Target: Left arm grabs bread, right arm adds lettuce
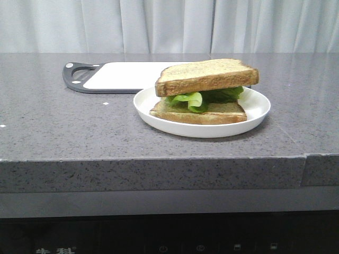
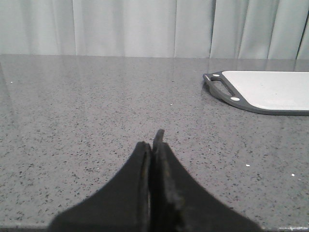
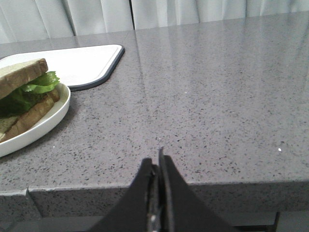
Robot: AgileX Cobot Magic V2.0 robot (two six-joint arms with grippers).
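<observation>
Over on the left, the left gripper sits pressed closed with nothing in it, low over bare grey table, and only its wrist view catches it; the front view shows no arms at all. Next, the cutting board, white with a dark handled rim, lies behind the white plate. On that plate the stack is built: a bottom slice, the lettuce spilling out the front, and the bread resting tilted on top. Far right, the right gripper is closed and empty too, hanging by the table's front edge, well apart from the plate.
</observation>
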